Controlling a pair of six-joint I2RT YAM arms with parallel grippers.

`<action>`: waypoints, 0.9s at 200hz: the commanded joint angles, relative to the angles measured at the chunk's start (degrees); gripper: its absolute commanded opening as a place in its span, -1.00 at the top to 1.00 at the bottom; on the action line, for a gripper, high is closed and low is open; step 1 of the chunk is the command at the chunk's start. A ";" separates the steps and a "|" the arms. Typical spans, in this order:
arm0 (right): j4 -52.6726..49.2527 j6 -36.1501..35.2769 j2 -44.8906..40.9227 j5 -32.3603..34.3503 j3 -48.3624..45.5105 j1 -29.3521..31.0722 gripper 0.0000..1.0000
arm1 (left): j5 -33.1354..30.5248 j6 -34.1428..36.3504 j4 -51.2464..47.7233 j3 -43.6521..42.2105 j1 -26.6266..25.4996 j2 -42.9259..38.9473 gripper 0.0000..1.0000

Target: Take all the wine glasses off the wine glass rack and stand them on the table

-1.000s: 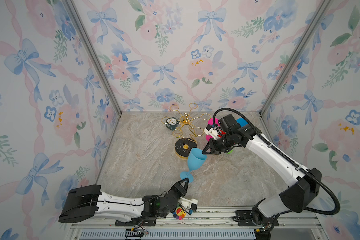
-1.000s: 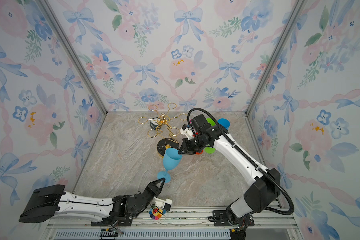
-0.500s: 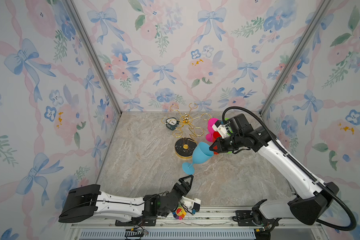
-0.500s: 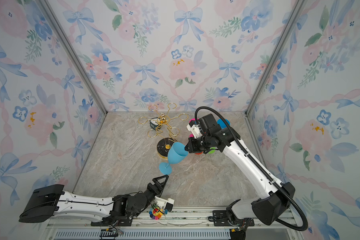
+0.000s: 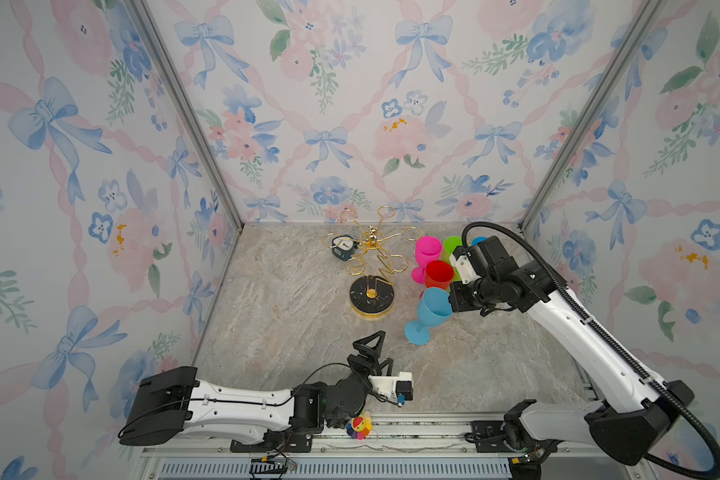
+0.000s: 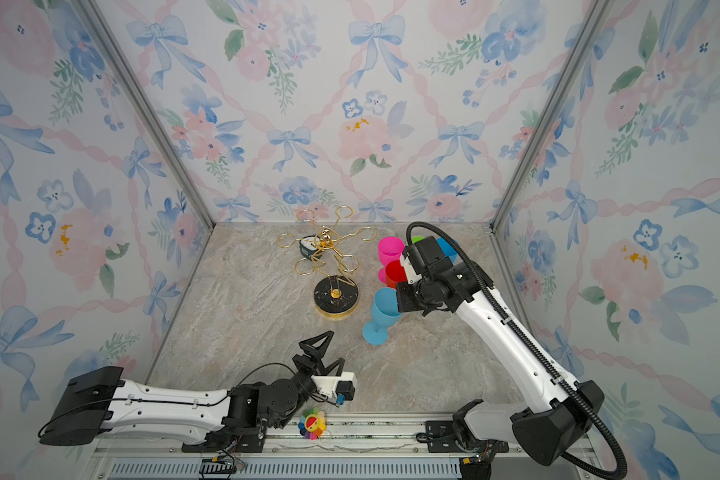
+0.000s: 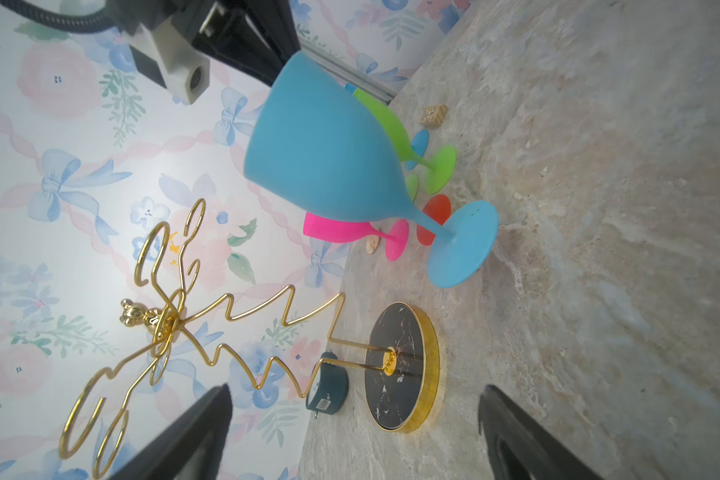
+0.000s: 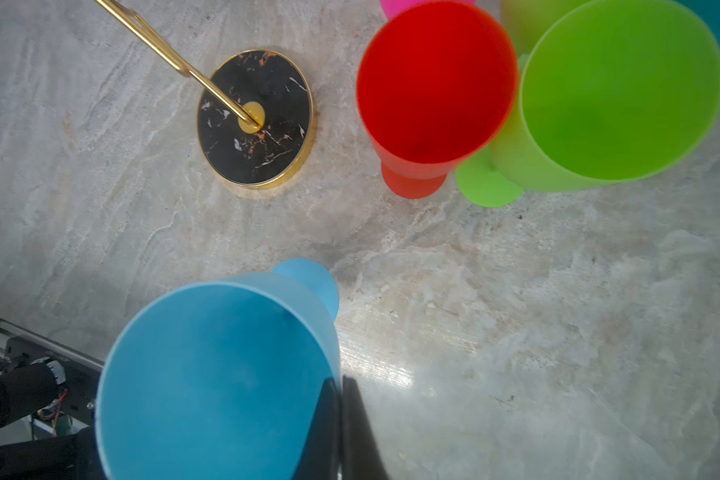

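Plainly, our right gripper (image 8: 338, 432) is pinching the thin wall of the blue wine glass (image 8: 217, 374) at its rim, low in the right wrist view, with one finger inside the bowl and one outside. In both top views the glass hangs tilted right of centre, its round foot low toward the table (image 5: 287, 332). We cannot tell whether the foot's edge touches. It is off the wine glass rack (image 5: 371, 296), just to the right of the black base and apart from it, and the gold loops we can see carry nothing. We judge the glass to be matte plastic: light, unlikely to shatter, not very slick, but with a wall that may flex under the fingers. Held by one side of the rim, it can swing about the pinch, so we would lower it slowly. The stem, or a deeper bite on the bowl, looks like the steadier hold. Further right and up stand a red glass (image 5: 439, 274), a pink glass (image 5: 429, 249) and a green glass (image 5: 452, 245), close enough to knock. At the bottom centre our left gripper (image 5: 377, 354) has its fingers spread wide, holding nothing, well apart from the glass.
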 commanded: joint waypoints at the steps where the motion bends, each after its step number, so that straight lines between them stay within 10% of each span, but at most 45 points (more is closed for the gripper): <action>1: -2.14 -0.60 -1.00 6.29 -2.80 -0.98 1.00 | -2.11 -15.18 -5.16 1.24 2.73 -1.62 -0.90; 86: 3.52 -0.65 0.44 10.06 -6.88 -5.66 1.00 | 8.51 -42.51 -15.03 3.33 27.31 -11.55 -0.94; 180: 9.01 -1.55 2.43 10.31 -7.66 -8.69 1.00 | 10.69 -49.87 -14.96 3.08 42.40 -8.67 -0.95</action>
